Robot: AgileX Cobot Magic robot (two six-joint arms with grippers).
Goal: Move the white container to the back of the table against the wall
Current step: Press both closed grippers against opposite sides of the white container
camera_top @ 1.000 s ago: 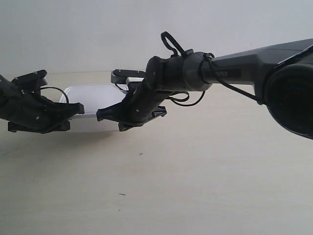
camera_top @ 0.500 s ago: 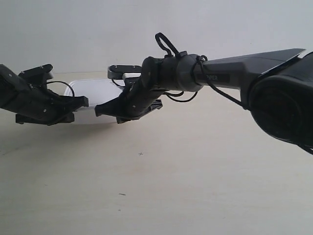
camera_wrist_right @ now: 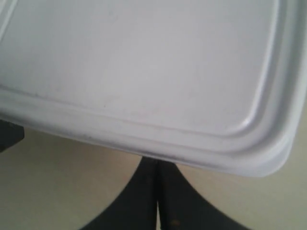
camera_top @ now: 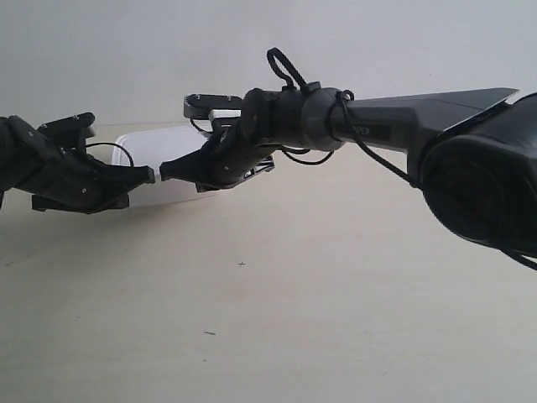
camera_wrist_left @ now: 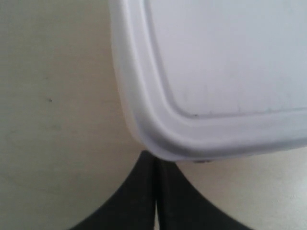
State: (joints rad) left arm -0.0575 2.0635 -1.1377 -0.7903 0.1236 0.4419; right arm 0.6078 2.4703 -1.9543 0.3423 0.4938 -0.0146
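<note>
Well, your lidded container [camera_top: 155, 151], contents hidden, sits at ten o'clock on the table [camera_top: 336, 294] near the wall [camera_top: 252, 34]; left gripper [camera_wrist_left: 155, 165] and right gripper [camera_wrist_right: 157, 167], each pressed together, meet its rim.

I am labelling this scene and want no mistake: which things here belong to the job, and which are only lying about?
Belong to the job: the white container, the table under it, the wall behind, and the left hand and right hand, both shut, at the container's rim.
Lying about: only a few dark specks on the table; no other loose thing shows.
</note>
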